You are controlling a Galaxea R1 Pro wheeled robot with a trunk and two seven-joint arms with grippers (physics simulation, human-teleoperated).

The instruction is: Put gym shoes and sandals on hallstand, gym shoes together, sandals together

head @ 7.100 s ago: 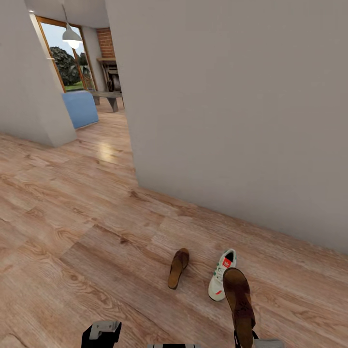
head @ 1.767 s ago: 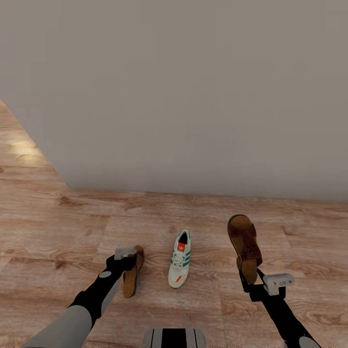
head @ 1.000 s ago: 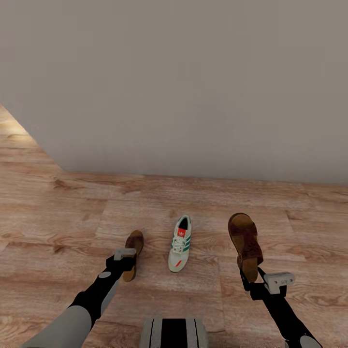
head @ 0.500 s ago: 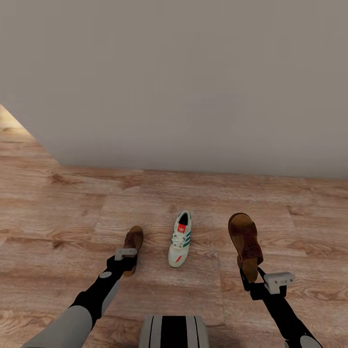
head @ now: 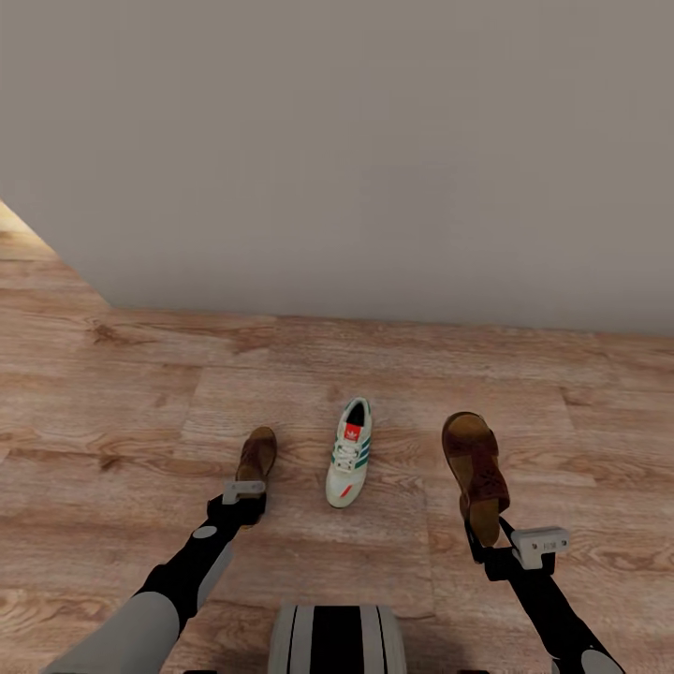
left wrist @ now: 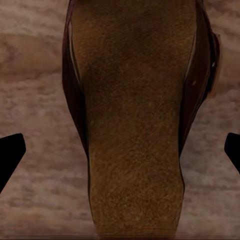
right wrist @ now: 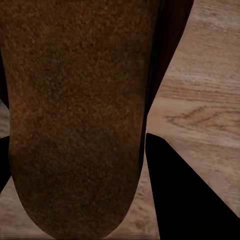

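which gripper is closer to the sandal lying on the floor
Left. The left gripper hovers open right over the heel of the floor sandal; the right gripper is across the sneaker, shut on the other sandal.

Markings: one red tongue label, no legible wording.

The gym shoe [head: 348, 453] lying on the floor carries a small red label on its tongue with a pale mark on it, too small to make out as letters or a brand. Nothing readable appears on the sandals either side of that shoe, or in the wrist views.
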